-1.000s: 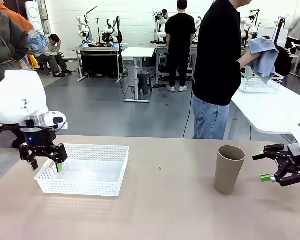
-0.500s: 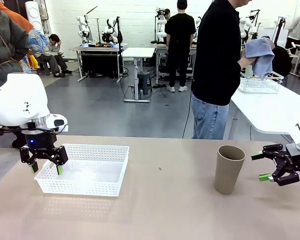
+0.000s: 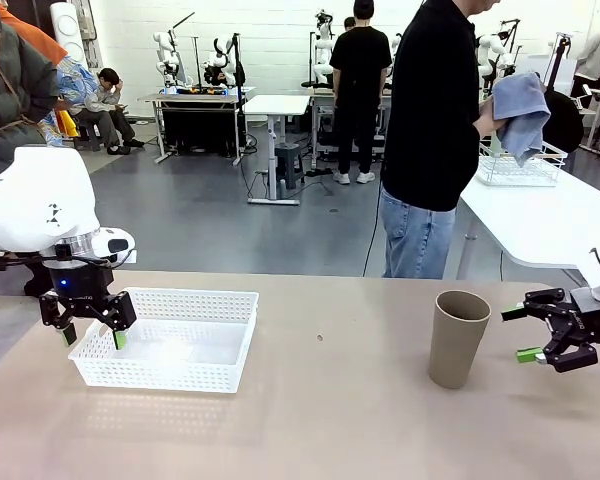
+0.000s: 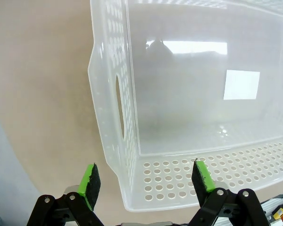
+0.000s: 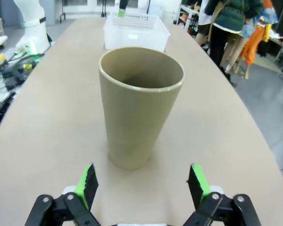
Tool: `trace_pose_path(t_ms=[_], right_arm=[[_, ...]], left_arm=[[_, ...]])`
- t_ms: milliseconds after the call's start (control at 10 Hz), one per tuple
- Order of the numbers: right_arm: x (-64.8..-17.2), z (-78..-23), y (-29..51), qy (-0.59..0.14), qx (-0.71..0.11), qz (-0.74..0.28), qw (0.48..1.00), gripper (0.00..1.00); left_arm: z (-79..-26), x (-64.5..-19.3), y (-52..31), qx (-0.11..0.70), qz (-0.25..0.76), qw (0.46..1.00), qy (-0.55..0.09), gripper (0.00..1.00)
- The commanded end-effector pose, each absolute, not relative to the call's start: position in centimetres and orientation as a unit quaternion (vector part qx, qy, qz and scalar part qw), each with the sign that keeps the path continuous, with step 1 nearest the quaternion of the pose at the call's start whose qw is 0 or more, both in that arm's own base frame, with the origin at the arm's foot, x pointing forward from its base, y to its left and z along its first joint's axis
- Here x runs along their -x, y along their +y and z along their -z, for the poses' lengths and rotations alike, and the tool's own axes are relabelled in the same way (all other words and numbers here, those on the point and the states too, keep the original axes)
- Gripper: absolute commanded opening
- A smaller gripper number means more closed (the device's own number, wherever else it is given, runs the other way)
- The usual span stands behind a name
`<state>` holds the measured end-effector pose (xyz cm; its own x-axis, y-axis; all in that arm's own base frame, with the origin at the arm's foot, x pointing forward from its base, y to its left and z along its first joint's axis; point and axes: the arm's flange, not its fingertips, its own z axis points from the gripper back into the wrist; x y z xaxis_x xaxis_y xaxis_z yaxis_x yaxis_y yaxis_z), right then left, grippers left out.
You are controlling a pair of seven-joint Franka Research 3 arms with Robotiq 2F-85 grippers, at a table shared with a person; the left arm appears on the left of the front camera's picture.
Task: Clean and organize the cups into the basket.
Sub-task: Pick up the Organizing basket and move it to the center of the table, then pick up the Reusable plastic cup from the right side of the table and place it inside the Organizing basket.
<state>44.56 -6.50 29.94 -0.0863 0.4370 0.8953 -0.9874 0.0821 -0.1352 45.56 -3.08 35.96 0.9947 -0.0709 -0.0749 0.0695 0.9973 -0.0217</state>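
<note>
One taupe cup [image 3: 458,338] on the one table [image 3: 330,430], that's the count there. One white lattice basket [image 3: 170,340]. Two grippers in play, the left gripper [image 3: 92,337] and the right gripper [image 3: 517,334]. Several people [image 3: 435,110] at the far side, one blue cloth [image 3: 521,112], one wire basket [image 3: 520,172] beyond.

The left wrist camera looks down, close over the white lattice plastic basket [image 4: 108,56]; the right wrist camera looks along the beige desk [image 5: 52,108], near the taupe tapered tumbler [image 5: 140,108]. The front camera, farther back, faces across both.
</note>
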Motion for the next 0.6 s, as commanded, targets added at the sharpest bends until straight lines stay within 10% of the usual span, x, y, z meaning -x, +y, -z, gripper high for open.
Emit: trace_pose_path(t_ms=[0,500], right_arm=[[-45.6,-29.2,-6.0,-0.44,-0.371,-0.565,0.591,1.0],[-45.6,-28.2,-5.9,-0.426,-0.414,-0.534,0.602,1.0]], left_arm=[[-35.1,-45.2,-3.2,-0.015,0.028,0.999,-0.005,1.0],[-34.1,-45.6,-3.2,-0.019,0.017,1.0,-0.004,1.0]])
